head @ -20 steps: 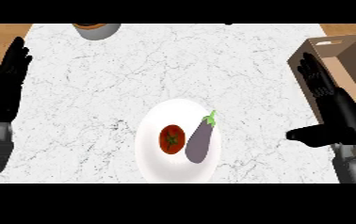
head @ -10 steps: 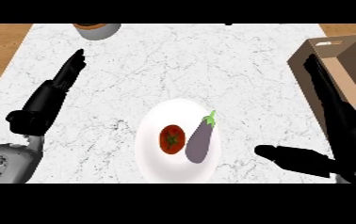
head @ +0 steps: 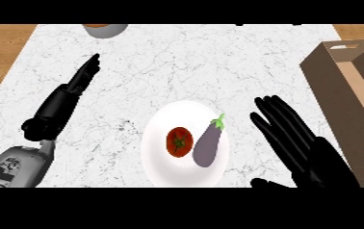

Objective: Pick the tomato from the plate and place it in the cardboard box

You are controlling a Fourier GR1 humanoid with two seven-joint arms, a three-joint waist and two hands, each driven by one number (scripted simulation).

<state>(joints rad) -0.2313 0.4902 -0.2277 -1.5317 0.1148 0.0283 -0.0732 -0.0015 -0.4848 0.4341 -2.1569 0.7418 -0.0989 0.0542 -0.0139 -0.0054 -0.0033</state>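
Tomato (head: 179, 142) lies on the white plate (head: 171, 171), an eggplant (head: 209, 143) just beside it at 3 o'clock. Right robot hand (head: 307, 154), fingers straight and released, hovers at 3 o'clock of the plate; cardboard box (head: 343, 86) stands at the table's (head: 206, 64) right edge. Left robot hand (head: 65, 99), fingers extended, holds nothing, at 9 o'clock. Grey bowl (head: 105, 29) at 11 o'clock.

The marble counter (head: 185, 69) carries plate (head: 160, 168), box (head: 341, 93), bowl (head: 105, 29).
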